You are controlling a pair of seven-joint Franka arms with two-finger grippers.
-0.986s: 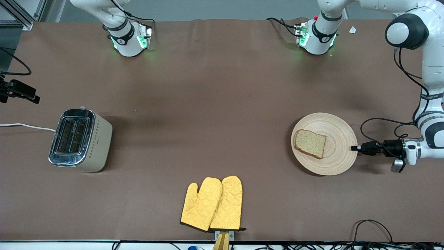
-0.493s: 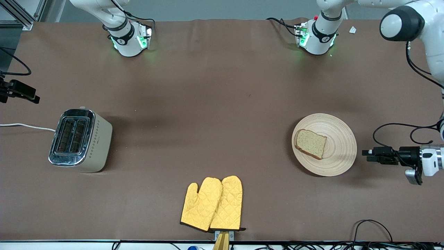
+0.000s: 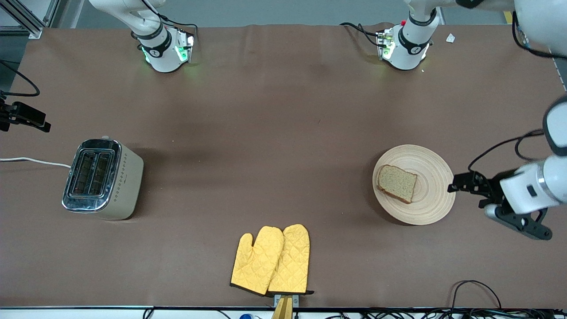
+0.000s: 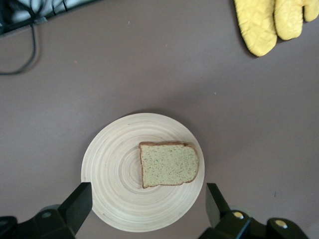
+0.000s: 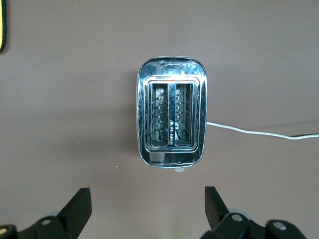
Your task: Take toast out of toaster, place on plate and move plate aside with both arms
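The toast (image 3: 396,183) lies on the plate (image 3: 432,208) near the worktop's left-arm edge; the left gripper (image 4: 147,206) hovers above, spread wide and empty. The right gripper (image 5: 147,206), also wide and empty, hangs over the toaster (image 5: 172,117).

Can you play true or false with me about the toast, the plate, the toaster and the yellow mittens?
1. The toast lies on the plate. True.
2. Bread sits in the toaster. False: both slots are empty.
3. The left gripper holds the toast. False: it is open, beside the plate's rim, holding nothing.
4. The oven mitts are nearer the front camera than the plate. True.
5. The right gripper is open over the toaster. True.
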